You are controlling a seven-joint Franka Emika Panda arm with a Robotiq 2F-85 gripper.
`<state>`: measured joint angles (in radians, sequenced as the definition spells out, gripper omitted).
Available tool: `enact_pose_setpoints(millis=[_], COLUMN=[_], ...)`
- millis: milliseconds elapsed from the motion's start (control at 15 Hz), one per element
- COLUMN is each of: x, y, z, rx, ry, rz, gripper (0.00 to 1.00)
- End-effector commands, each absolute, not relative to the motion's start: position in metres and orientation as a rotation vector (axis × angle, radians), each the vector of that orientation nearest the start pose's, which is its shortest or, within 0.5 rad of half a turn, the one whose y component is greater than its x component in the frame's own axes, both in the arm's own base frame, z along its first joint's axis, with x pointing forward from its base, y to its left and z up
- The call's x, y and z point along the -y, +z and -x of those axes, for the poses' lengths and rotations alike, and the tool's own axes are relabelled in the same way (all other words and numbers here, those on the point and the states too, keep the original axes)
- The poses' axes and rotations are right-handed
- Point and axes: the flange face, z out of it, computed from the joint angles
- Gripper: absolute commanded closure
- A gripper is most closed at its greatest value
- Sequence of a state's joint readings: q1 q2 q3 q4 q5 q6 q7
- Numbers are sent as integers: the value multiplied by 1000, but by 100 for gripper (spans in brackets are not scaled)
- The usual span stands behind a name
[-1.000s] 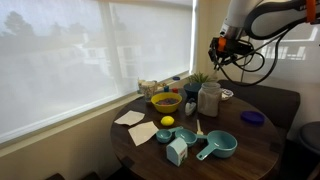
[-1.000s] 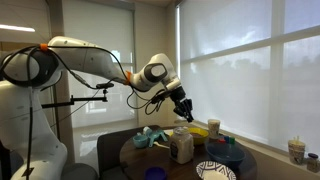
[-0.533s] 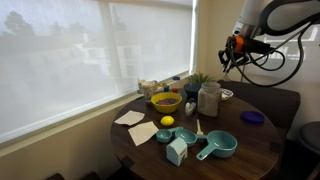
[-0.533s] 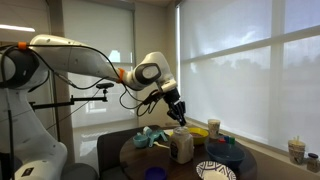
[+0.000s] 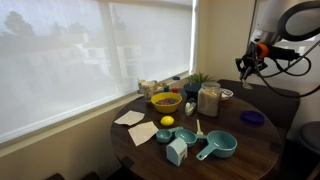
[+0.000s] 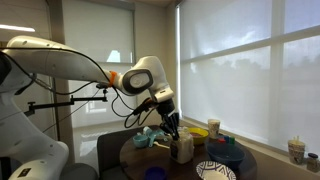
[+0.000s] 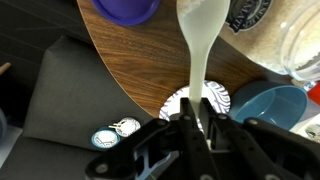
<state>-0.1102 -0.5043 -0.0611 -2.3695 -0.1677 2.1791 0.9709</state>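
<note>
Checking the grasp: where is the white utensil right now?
In the wrist view the white utensil is pinched in the gripper, pointing out over the wooden table between the purple lid at picture left and the blue bowl at picture right.

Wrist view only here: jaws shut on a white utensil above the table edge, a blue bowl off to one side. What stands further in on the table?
Observer: A yellow bowl stands by the window, with a lemon in front of it.
Operator: Anything tall that the white utensil could catch?
Observer: A small potted plant stands behind the glass jar.
Operator: And past the blue measuring cups?
Observer: A small pale blue carton stands close by them.
</note>
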Motion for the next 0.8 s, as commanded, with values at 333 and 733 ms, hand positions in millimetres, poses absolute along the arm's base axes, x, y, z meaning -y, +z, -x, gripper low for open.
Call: enact_pose_setpoints(millis=[333,733], x=[114,106], y=[487,452], z=[-379,-371], rx=[-1339,-1189], ry=[-493,-467], rz=[2800,2811], gripper=[97,97])
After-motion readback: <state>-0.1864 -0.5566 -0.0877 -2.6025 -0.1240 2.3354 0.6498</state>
